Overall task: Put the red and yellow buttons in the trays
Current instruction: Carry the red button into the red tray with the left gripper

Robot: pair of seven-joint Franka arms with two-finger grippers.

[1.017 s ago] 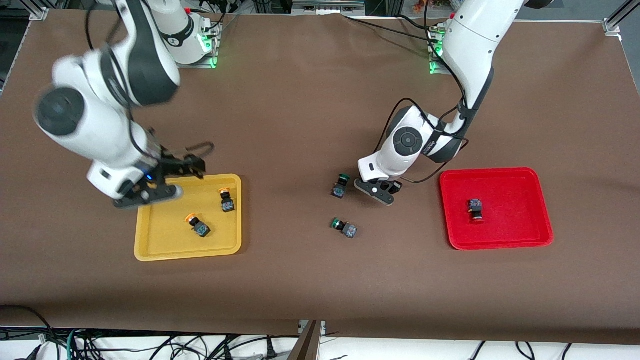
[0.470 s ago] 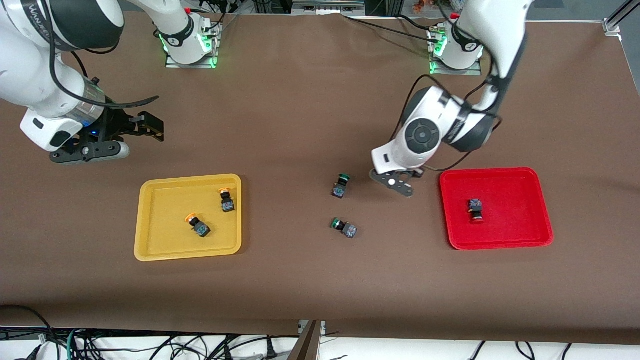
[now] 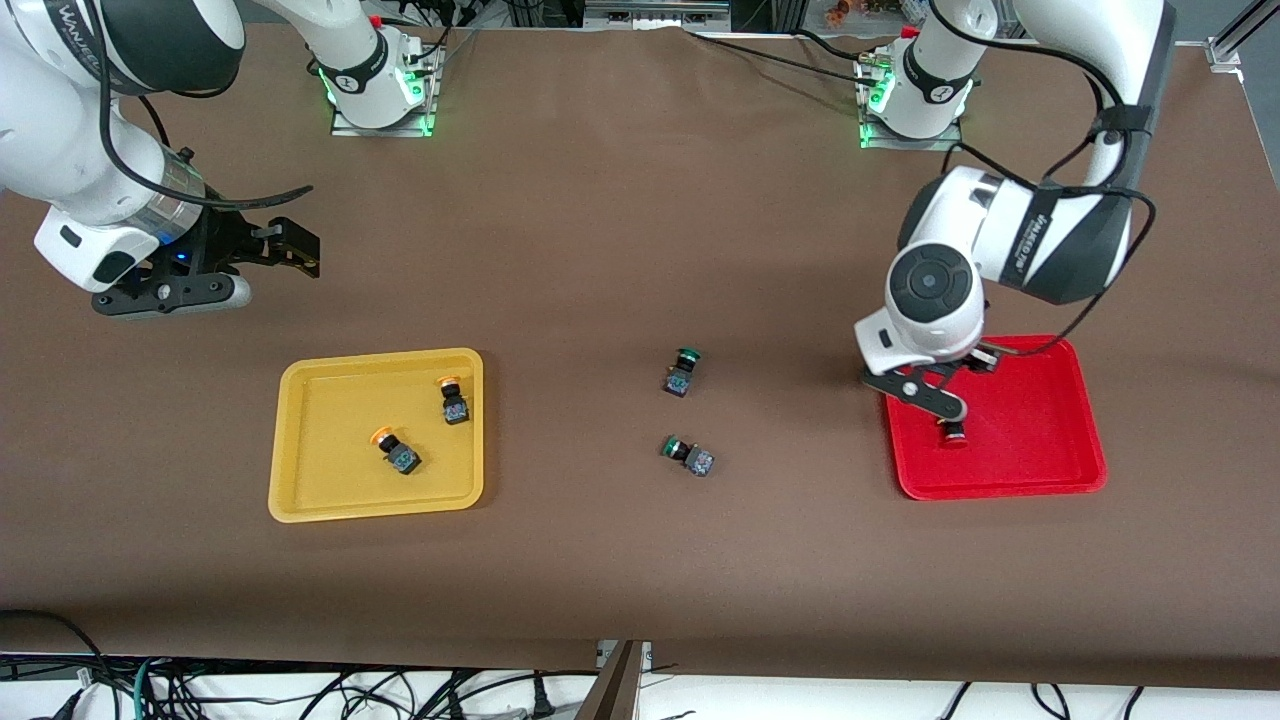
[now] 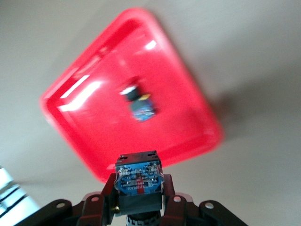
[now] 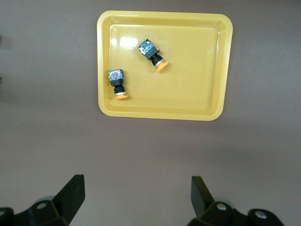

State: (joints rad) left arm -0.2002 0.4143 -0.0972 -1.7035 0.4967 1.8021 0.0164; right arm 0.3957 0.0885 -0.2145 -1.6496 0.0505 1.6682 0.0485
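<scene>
Front view: your left gripper (image 3: 935,385) hangs over the edge of the red tray (image 3: 1040,465) that faces the table's middle, directly above the red button (image 3: 953,432) lying in it, of which only the cap end shows below the pincer. Two green-capped switches (image 3: 681,372) (image 3: 688,455) lie on bare table, well apart from it toward the right arm's end. Your right gripper (image 3: 235,270) waits over bare table, the yellow tray (image 3: 300,500) nearer the camera than it, with two yellow buttons (image 3: 452,398) (image 3: 396,450) inside.

Left wrist view: the fingers (image 4: 106,200) clamp a second button (image 4: 138,181) by its dark body, blue terminal face toward the camera. The button below lies on its side near the tray's centre.

Right wrist view: the fingers (image 5: 70,193) stand wide, holding nothing.

Since half a second ago, the left pincer has travelled from beside the green switches to the red tray; the right has barely shifted.
</scene>
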